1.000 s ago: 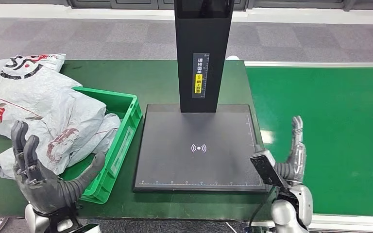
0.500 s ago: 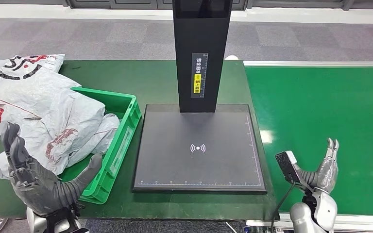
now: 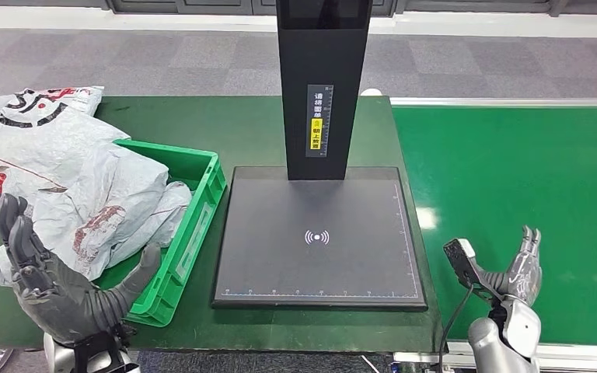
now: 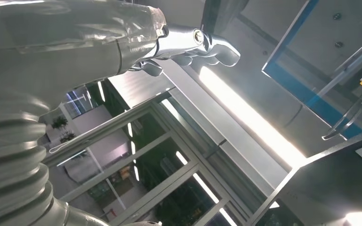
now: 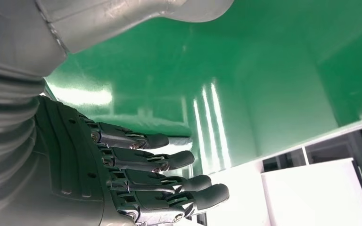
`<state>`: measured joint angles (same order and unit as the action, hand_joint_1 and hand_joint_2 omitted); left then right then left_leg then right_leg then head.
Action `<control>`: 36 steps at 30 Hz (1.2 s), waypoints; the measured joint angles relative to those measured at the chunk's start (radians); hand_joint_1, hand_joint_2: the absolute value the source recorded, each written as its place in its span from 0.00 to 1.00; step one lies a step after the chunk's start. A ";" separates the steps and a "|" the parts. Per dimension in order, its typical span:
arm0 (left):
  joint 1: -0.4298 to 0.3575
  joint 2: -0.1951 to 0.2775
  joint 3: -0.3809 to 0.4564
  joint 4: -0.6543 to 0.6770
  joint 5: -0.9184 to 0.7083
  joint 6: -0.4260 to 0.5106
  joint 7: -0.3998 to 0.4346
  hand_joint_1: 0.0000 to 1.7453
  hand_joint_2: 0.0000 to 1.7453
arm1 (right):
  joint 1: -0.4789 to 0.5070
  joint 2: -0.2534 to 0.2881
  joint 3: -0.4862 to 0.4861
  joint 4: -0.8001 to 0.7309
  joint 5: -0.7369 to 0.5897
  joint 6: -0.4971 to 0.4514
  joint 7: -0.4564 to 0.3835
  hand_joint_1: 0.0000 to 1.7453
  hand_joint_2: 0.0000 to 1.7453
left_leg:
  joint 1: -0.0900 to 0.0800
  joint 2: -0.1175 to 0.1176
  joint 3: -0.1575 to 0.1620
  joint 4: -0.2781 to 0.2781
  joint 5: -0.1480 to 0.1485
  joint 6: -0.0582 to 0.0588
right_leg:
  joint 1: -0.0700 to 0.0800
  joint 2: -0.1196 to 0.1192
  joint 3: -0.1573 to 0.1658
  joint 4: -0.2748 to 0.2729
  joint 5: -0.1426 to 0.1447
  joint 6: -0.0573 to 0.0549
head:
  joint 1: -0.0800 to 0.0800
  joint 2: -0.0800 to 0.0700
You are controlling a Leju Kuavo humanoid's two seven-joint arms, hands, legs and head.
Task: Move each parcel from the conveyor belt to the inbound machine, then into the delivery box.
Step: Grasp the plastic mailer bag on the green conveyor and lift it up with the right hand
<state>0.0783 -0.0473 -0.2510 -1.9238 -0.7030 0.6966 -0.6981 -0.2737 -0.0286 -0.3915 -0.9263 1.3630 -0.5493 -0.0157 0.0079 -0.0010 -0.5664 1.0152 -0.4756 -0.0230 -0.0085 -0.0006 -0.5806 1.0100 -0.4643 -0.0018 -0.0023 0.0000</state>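
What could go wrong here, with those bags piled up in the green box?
The grey parcels are heaped above the rim of the green box, one draped over its left edge, so another could slide off onto the table. The left robot hand hovers open beside that overhang and might snag it. The right robot hand waits open over the conveyor belt.

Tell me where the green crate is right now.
In the head view the green crate sits left of the black scanner platform, on the dark green table, with grey parcels piled in it and the left robot hand just before it.
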 joint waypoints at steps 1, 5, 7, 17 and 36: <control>0.002 -0.001 0.000 0.000 -0.005 0.000 0.000 0.00 1.00 | -0.006 -0.001 -0.002 0.009 0.000 0.002 0.001 0.00 1.00 | 0.000 0.000 0.000 0.000 0.000 0.000 | 0.000 0.000 0.000 0.000 0.000 0.000 | 0.000 0.000; 0.006 -0.004 0.000 0.000 -0.042 0.000 0.007 0.00 1.00 | -0.025 -0.002 -0.010 0.041 -0.019 0.005 -0.012 0.00 0.00 | 0.000 0.000 0.000 0.000 0.000 0.000 | 0.000 0.000 0.000 0.000 0.000 0.000 | 0.000 0.000; 0.007 -0.004 0.000 0.000 -0.053 0.000 0.013 0.00 1.00 | -0.028 -0.002 -0.013 0.051 -0.024 0.005 -0.020 0.00 0.00 | 0.000 0.000 0.000 0.000 0.000 0.000 | 0.000 0.000 0.000 0.000 0.000 0.000 | 0.000 0.000; 0.012 -0.004 0.000 0.000 -0.061 0.000 0.019 0.00 1.00 | -0.030 -0.002 -0.027 0.074 -0.027 0.006 -0.028 0.00 0.00 | 0.000 0.000 0.000 0.000 0.000 0.000 | 0.000 0.000 0.000 0.000 0.000 0.000 | 0.000 0.000; 0.027 -0.007 0.000 -0.008 -0.069 0.000 0.028 0.00 1.00 | -0.051 -0.002 -0.035 0.099 -0.026 0.011 -0.029 0.00 1.00 | 0.000 0.000 0.000 0.000 0.000 0.000 | 0.000 0.000 0.000 0.000 0.000 0.000 | 0.000 0.000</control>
<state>0.1049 -0.0543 -0.2510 -1.9323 -0.7718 0.6966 -0.6701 -0.3246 -0.0309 -0.4270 -0.8275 1.3371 -0.5383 -0.0452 0.0079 -0.0011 -0.5666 1.0152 -0.4756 -0.0229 -0.0086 -0.0009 -0.5805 1.0100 -0.4643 -0.0018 -0.0023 0.0000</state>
